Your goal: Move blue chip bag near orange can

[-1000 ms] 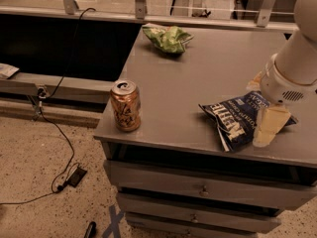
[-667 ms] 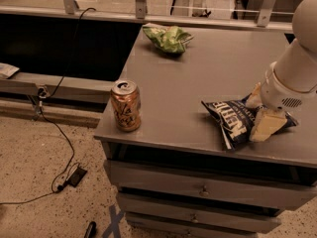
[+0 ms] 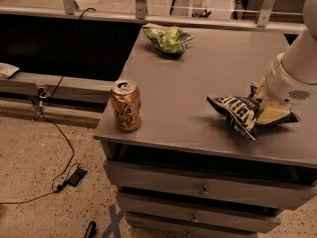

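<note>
The blue chip bag (image 3: 237, 114), dark navy with white lettering, lies crumpled on the right side of the grey table (image 3: 198, 78). My gripper (image 3: 267, 109) comes down from the right edge of the view and is shut on the bag's right part, with a cream finger (image 3: 271, 114) pressed over it. The orange can (image 3: 126, 106) stands upright at the table's front left corner, well to the left of the bag.
A light green snack bag (image 3: 168, 37) lies at the back of the table. Drawers (image 3: 198, 187) run below the tabletop. A cable (image 3: 59, 133) trails over the speckled floor on the left, and a railing runs behind the table.
The gripper has shifted slightly right, and the blue chip bag has bunched up and shifted with it. The can and the green bag have not moved.
</note>
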`<state>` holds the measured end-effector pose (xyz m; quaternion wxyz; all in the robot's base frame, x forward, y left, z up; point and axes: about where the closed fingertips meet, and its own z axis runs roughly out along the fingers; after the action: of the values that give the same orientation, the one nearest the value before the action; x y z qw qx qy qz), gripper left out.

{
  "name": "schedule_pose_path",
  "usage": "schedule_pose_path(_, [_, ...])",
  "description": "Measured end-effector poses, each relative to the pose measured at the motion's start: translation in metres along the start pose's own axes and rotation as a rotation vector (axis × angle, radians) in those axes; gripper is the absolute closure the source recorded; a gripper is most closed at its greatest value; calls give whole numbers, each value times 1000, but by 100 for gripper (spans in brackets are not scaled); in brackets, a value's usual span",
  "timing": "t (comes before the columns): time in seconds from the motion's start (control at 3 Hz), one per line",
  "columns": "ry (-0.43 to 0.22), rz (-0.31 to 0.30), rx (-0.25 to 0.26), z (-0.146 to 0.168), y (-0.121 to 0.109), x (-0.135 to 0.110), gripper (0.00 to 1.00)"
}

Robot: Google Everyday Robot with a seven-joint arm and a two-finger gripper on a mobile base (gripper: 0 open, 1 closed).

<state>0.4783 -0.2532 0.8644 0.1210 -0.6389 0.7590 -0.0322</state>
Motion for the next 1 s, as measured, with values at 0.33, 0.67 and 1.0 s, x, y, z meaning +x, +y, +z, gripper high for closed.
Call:
schedule_pose_path(0.33, [4, -30, 89, -34, -19, -14, 100])
schedule_pose_path(0.67, [-14, -82, 167, -53, -36, -35, 100])
schedule_pose_path(1.0, [-95, -176, 231, -55, -46, -66, 100])
